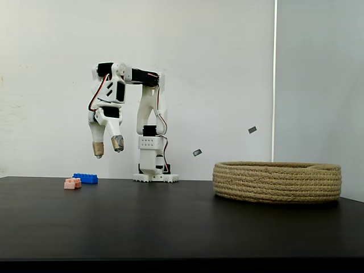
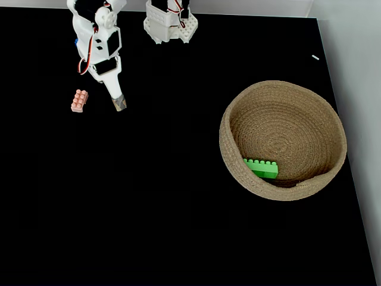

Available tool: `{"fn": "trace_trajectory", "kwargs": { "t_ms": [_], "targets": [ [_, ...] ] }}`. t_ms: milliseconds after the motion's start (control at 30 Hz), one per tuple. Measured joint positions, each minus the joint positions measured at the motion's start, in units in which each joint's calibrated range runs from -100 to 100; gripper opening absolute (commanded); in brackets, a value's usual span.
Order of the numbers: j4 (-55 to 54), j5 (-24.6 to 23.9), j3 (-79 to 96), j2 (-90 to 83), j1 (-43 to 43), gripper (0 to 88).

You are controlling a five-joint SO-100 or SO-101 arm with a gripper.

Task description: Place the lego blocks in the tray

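Fixed view from above: blue brick (image 1: 85,178) hidden under empty, parted gripper (image 1: 108,148).

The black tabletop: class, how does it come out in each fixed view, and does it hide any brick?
Seen from the side, the tabletop is dark grey with a soft sheen; pink brick and blue brick stand out. From above it goes pure black, yet the pink brick and the green brick in the tray stay vivid.

Green brick (image 2: 261,167) lies inside the rope tray (image 2: 238,113).
On the black table (image 2: 149,196), the pink brick (image 2: 79,100) lies just left of the gripper's (image 2: 119,103) taped tip, well apart from the tray.
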Motion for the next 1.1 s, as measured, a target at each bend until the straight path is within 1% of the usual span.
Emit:
{"fn": "trace_trajectory", "kwargs": {
  "t_ms": [100,233,367,467,700,1000,1100],
  "targets": [
    [0.2,5.7,-0.6,0.5,3.0,38.4],
    [0.6,11.8,-4.7,3.1,5.0,39.2],
    [0.4,16.8,-10.0,7.8,8.9,40.7],
    [0.5,19.3,-14.1,12.7,10.9,41.0],
    [-2.2,21.5,-20.1,20.0,11.8,39.6],
    [-2.8,21.6,-22.1,26.0,10.7,37.4],
    [-4.7,21.6,-22.1,26.7,10.7,35.7]
  ]
}}
